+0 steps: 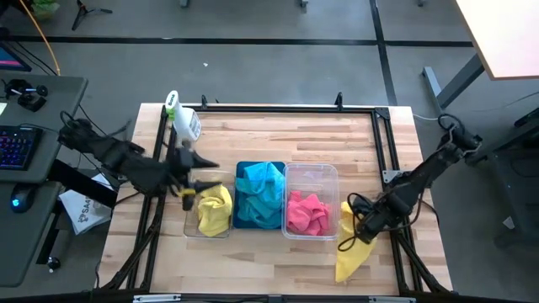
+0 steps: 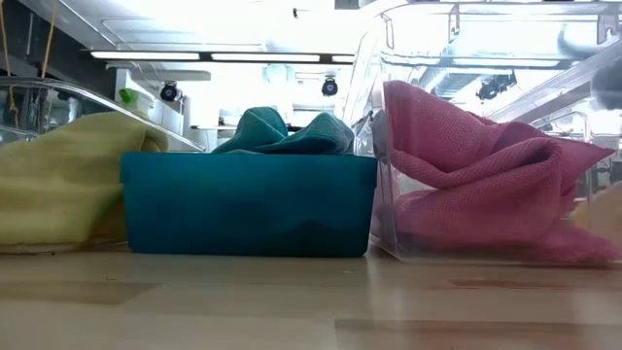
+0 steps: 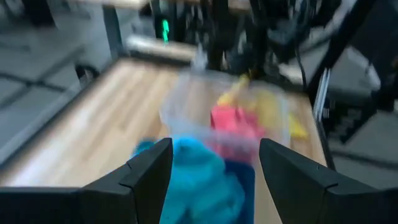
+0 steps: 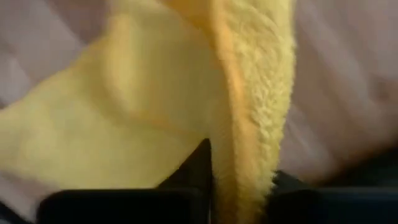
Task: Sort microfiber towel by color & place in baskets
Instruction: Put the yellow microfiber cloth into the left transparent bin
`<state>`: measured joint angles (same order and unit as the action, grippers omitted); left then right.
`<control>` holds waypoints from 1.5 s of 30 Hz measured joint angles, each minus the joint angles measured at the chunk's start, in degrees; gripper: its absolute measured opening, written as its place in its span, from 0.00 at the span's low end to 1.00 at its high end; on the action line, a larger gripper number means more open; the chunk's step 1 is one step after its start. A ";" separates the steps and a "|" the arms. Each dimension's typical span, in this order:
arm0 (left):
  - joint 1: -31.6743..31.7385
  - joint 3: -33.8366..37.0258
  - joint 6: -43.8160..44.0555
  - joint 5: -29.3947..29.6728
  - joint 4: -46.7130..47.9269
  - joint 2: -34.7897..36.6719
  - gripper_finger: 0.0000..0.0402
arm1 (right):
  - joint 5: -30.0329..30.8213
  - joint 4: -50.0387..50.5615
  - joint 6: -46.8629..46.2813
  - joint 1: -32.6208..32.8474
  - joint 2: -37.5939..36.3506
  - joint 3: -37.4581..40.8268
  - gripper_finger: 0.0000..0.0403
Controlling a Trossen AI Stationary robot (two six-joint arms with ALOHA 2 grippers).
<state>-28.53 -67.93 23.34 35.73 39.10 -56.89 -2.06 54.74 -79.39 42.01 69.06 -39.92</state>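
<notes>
Three baskets stand in a row mid-table. The left clear basket (image 1: 190, 225) holds a yellow towel (image 1: 214, 209). The teal basket (image 2: 248, 204) holds cyan towels (image 1: 259, 194). The right clear basket (image 1: 312, 173) holds pink towels (image 1: 308, 213). My left gripper (image 1: 200, 171) hovers open by the far left corner of the yellow towel's basket; its wrist view looks over the cyan and pink towels (image 3: 231, 118). My right gripper (image 1: 347, 229) is shut on a second yellow towel (image 1: 352, 257) just right of the pink basket. My right gripper pinches the second yellow towel between its two fingers at a thick folded edge (image 4: 244, 155). The cloth spreads out beyond the fingertips in the right wrist view. In the high view it trails from the gripper toward the table's near edge, its pointed end (image 1: 345, 273) there.
A white spray bottle (image 1: 182, 118) with a green top stands near the table's far left corner. A dark metal frame (image 1: 269, 108) runs round the tabletop. Bare wood (image 1: 278, 139) lies beyond the baskets toward the far edge.
</notes>
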 joint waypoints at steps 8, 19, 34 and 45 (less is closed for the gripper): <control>0.00 -10.98 -14.12 8.36 -3.77 1.92 0.57 | 2.79 35.36 5.86 2.07 -0.11 -31.55 0.01; 0.00 -11.67 -22.70 8.39 -8.89 2.56 0.57 | 50.82 5.35 30.31 -2.31 -0.40 -56.63 0.01; -0.02 -11.67 -25.03 8.43 -8.95 2.54 0.57 | 23.87 -42.70 61.92 -23.85 24.55 -53.20 0.00; 0.00 -11.67 -24.66 8.56 -8.97 2.54 0.57 | 7.51 -73.96 57.17 -31.65 42.39 -53.20 0.00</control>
<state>-28.53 -79.59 -1.32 44.29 30.13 -54.35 5.45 -19.22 -22.22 10.36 111.45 -93.12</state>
